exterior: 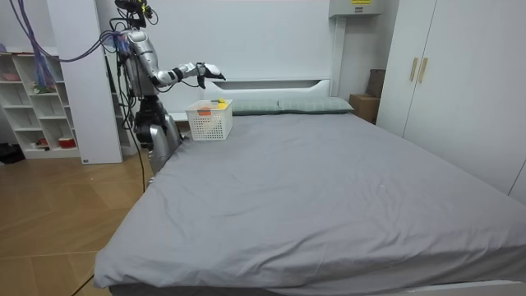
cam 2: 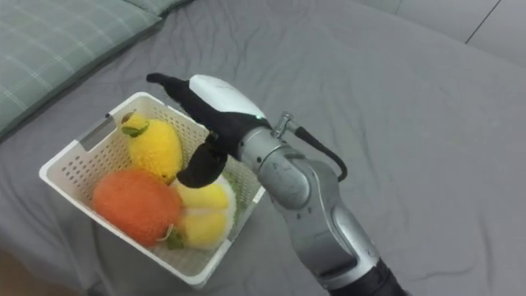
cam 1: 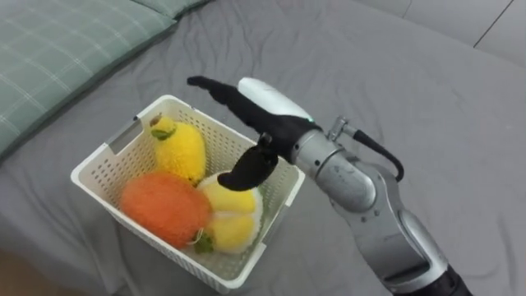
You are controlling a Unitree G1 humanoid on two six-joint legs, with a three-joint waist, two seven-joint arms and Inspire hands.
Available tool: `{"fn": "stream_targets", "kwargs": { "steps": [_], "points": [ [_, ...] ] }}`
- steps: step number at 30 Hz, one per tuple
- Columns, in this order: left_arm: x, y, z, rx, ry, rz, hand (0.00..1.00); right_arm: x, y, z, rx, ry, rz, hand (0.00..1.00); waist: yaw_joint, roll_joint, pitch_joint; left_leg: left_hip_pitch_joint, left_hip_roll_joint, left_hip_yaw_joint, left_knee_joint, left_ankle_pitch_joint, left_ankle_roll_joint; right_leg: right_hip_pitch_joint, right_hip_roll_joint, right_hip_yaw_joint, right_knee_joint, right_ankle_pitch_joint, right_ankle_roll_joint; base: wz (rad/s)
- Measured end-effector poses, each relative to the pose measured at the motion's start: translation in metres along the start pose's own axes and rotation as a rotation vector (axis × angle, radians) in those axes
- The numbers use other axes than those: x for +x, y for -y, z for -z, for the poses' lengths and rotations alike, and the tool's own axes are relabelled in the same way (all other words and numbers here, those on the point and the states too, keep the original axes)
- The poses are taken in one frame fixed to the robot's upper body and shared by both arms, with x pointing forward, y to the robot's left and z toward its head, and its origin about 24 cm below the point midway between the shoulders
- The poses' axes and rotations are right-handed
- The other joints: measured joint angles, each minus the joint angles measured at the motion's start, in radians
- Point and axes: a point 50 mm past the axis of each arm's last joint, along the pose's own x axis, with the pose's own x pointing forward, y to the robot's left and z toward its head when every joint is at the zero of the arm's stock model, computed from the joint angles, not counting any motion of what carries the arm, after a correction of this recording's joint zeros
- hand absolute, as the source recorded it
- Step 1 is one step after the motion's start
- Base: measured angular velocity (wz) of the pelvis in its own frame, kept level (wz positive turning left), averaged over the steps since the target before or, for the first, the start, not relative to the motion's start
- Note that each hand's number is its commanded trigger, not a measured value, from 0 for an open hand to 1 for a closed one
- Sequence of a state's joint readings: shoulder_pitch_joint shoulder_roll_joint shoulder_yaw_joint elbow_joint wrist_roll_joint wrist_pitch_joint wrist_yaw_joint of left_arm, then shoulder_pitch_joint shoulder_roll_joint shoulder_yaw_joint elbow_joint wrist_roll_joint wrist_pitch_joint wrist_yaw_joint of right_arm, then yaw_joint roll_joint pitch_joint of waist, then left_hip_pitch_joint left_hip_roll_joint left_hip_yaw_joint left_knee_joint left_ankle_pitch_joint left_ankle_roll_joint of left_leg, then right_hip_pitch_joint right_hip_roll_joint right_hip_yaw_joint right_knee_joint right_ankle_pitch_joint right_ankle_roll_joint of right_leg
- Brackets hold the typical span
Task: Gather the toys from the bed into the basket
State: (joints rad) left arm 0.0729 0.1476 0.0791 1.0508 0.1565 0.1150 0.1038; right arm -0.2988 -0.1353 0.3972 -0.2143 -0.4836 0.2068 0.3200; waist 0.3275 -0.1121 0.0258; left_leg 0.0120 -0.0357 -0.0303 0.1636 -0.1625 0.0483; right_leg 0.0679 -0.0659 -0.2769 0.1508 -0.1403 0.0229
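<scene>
A white slotted basket (cam 1: pixel 107 164) (cam 2: pixel 70 164) (exterior: pixel 209 122) stands on the grey bed. Inside lie three plush toys: a yellow lemon-like one (cam 1: pixel 181 150) (cam 2: pixel 156 146) at the back, an orange round one (cam 1: pixel 164 207) (cam 2: pixel 136 205) at the front left, and a yellow-and-white one (cam 1: pixel 234 220) (cam 2: pixel 204 220) at the front right. My right hand (cam 1: pixel 263 111) (cam 2: pixel 218 107) hovers over the basket's right side, open, its fingers stretched out toward the far rim and its thumb hanging down above the yellow-and-white toy. It holds nothing.
A green checked pillow (cam 1: pixel 57 49) (cam 2: pixel 49 37) lies at the upper left, close to the basket. Grey sheet (cam 1: pixel 427 99) spreads wide to the right. In the room view I stand at the bed's head corner, a white shelf unit (exterior: pixel 37 99) behind me, wardrobes (exterior: pixel 460 74) at the room view's right.
</scene>
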Motion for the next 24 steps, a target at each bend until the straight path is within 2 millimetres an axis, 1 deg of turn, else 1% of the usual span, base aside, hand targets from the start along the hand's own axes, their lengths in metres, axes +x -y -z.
{"fn": "stream_targets", "kwargs": {
  "steps": [2, 3, 4, 6, 7, 8, 9, 10, 11, 12, 13, 14, 15, 16, 17, 18, 20, 21, 23, 24],
  "points": [
    [-0.001, -0.003, 0.012, -0.036, -0.03, -0.006, 0.0, -0.006, 0.012, 0.004, 0.024, 0.003, 0.085, 0.0, -0.039, 0.001, -0.0007, 0.001, 0.0, 0.005, 0.0, 0.0, 0.0, 0.001, 0.0, 0.002, 0.0, 0.0, 0.0, -0.09],
    [-0.002, -0.003, 0.015, -0.045, -0.038, -0.007, 0.0, -0.007, 0.016, 0.005, 0.029, 0.005, 0.106, 0.0, -0.05, 0.0, -0.0011, 0.001, 0.0, 0.007, 0.0, 0.0, 0.001, 0.0, 0.0, 0.003, 0.0, 0.0, 0.0, -0.07],
    [-0.002, -0.003, 0.019, -0.056, -0.053, -0.008, 0.0, -0.013, 0.024, 0.009, 0.038, 0.001, 0.161, 0.0, -0.059, 0.0, -0.0015, 0.003, 0.003, 0.017, 0.002, 0.0, 0.001, -0.003, 0.001, 0.006, 0.0, 0.001, 0.0, -0.14],
    [-0.003, -0.003, 0.028, -0.063, -0.084, -0.011, 0.0, -0.02, 0.033, 0.016, 0.078, -0.005, 0.241, 0.0, -0.086, 0.001, -0.0044, 0.011, 0.005, 0.025, -0.001, -0.001, 0.001, -0.001, 0.002, 0.011, 0.0, 0.001, 0.0, -0.11],
    [-0.003, -0.004, 0.032, -0.069, -0.094, -0.013, 0.0, -0.027, 0.039, 0.022, 0.112, -0.013, 0.302, 0.0, -0.107, 0.002, -0.0058, 0.016, 0.006, 0.031, -0.001, -0.001, 0.001, -0.001, 0.002, 0.021, 0.0, 0.001, 0.0, -0.16],
    [-0.004, -0.004, 0.034, -0.081, -0.1, -0.016, 0.0, -0.034, 0.045, 0.028, 0.13, -0.028, 0.366, 0.0, -0.113, 0.006, -0.0089, 0.02, 0.008, 0.048, -0.005, -0.001, 0.002, -0.005, 0.004, 0.033, 0.0, 0.001, 0.0, -0.25],
    [-0.004, -0.003, 0.035, -0.089, -0.103, -0.017, 0.0, -0.038, 0.048, 0.032, 0.133, -0.04, 0.394, 0.0, -0.116, 0.009, -0.0121, 0.022, 0.008, 0.055, -0.006, -0.002, 0.002, -0.007, 0.004, 0.041, 0.0, 0.002, 0.0, -0.36],
    [-0.005, -0.002, 0.037, -0.098, -0.105, -0.015, 0.0, -0.045, 0.053, 0.039, 0.12, -0.067, 0.444, 0.0, -0.13, 0.013, -0.0205, 0.03, 0.009, 0.063, -0.013, -0.001, 0.002, -0.008, 0.005, 0.057, 0.002, 0.003, 0.001, -0.31],
    [-0.006, -0.002, 0.044, -0.111, -0.121, -0.016, 0.0, -0.053, 0.057, 0.045, 0.116, -0.088, 0.496, 0.0, -0.142, 0.025, -0.0226, 0.037, 0.009, 0.075, -0.02, -0.001, 0.003, -0.002, 0.006, 0.066, 0.002, 0.004, 0.002, -0.27],
    [-0.006, -0.002, 0.045, -0.122, -0.124, -0.02, 0.0, -0.057, 0.059, 0.048, 0.114, -0.099, 0.522, 0.0, -0.154, 0.028, -0.0258, 0.043, 0.01, 0.078, -0.022, -0.002, 0.003, 0.0, 0.006, 0.072, 0.002, 0.004, 0.002, -0.22],
    [-0.007, -0.003, 0.048, -0.138, -0.126, -0.03, 0.0, -0.064, 0.063, 0.053, 0.121, -0.118, 0.567, 0.0, -0.177, 0.037, -0.0309, 0.051, 0.011, 0.082, -0.028, -0.002, 0.004, 0.002, 0.008, 0.081, 0.002, 0.004, 0.002, -0.17],
    [-0.008, -0.004, 0.051, -0.144, -0.134, -0.043, 0.0, -0.072, 0.068, 0.058, 0.125, -0.137, 0.622, 0.0, -0.204, 0.044, -0.0341, 0.054, 0.011, 0.088, -0.029, -0.002, 0.004, 0.003, 0.008, 0.084, 0.003, 0.004, 0.002, -0.15],
    [-0.008, -0.004, 0.052, -0.148, -0.136, -0.047, 0.0, -0.075, 0.07, 0.06, 0.127, -0.145, 0.65, 0.0, -0.216, 0.047, -0.0347, 0.055, 0.012, 0.094, -0.029, -0.002, 0.003, 0.002, 0.008, 0.087, 0.003, 0.004, 0.002, -0.18],
    [-0.008, -0.003, 0.052, -0.152, -0.136, -0.048, 0.0, -0.084, 0.076, 0.065, 0.126, -0.164, 0.706, 0.0, -0.229, 0.051, -0.0335, 0.061, 0.015, 0.109, -0.031, -0.002, 0.003, 0.0, 0.011, 0.099, 0.004, 0.005, 0.002, -0.27],
    [-0.008, -0.003, 0.053, -0.156, -0.139, -0.048, 0.0, -0.091, 0.081, 0.07, 0.133, -0.182, 0.747, 0.0, -0.246, 0.054, -0.0304, 0.067, 0.018, 0.115, -0.034, -0.003, 0.003, 0.001, 0.015, 0.111, 0.005, 0.006, -0.001, -0.26],
    [-0.008, -0.003, 0.054, -0.164, -0.146, -0.049, 0.0, -0.095, 0.084, 0.072, 0.139, -0.191, 0.771, 0.0, -0.254, 0.056, -0.0292, 0.068, 0.019, 0.116, -0.035, -0.003, 0.002, 0.001, 0.016, 0.113, 0.006, 0.006, -0.001, -0.16],
    [-0.011, -0.003, 0.063, -0.185, -0.171, -0.054, 0.0, -0.109, 0.092, 0.083, 0.166, -0.234, 0.873, 0.0, -0.289, 0.054, -0.0267, 0.07, 0.023, 0.124, -0.034, -0.004, 0.0, 0.0, 0.019, 0.121, 0.007, 0.007, -0.002, -0.09],
    [-0.011, -0.003, 0.064, -0.188, -0.174, -0.06, 0.0, -0.113, 0.093, 0.085, 0.17, -0.247, 0.895, 0.0, -0.295, 0.053, -0.0258, 0.07, 0.023, 0.126, -0.034, -0.004, 0.0, -0.001, 0.02, 0.123, 0.007, 0.007, -0.003, -0.1],
    [-0.012, -0.004, 0.068, -0.191, -0.189, -0.075, 0.0, -0.125, 0.089, 0.102, 0.204, -0.312, 0.948, 0.0, -0.324, 0.046, -0.0236, 0.069, 0.025, 0.133, -0.033, -0.005, -0.002, -0.001, 0.022, 0.127, 0.007, 0.008, -0.004, -0.05],
    [-0.012, -0.004, 0.069, -0.19, -0.189, -0.076, 0.0, -0.129, 0.087, 0.106, 0.209, -0.338, 0.957, 0.0, -0.326, 0.044, -0.0225, 0.068, 0.025, 0.134, -0.033, -0.005, -0.002, -0.002, 0.022, 0.128, 0.008, 0.008, -0.004, -0.05]
  ]
}}
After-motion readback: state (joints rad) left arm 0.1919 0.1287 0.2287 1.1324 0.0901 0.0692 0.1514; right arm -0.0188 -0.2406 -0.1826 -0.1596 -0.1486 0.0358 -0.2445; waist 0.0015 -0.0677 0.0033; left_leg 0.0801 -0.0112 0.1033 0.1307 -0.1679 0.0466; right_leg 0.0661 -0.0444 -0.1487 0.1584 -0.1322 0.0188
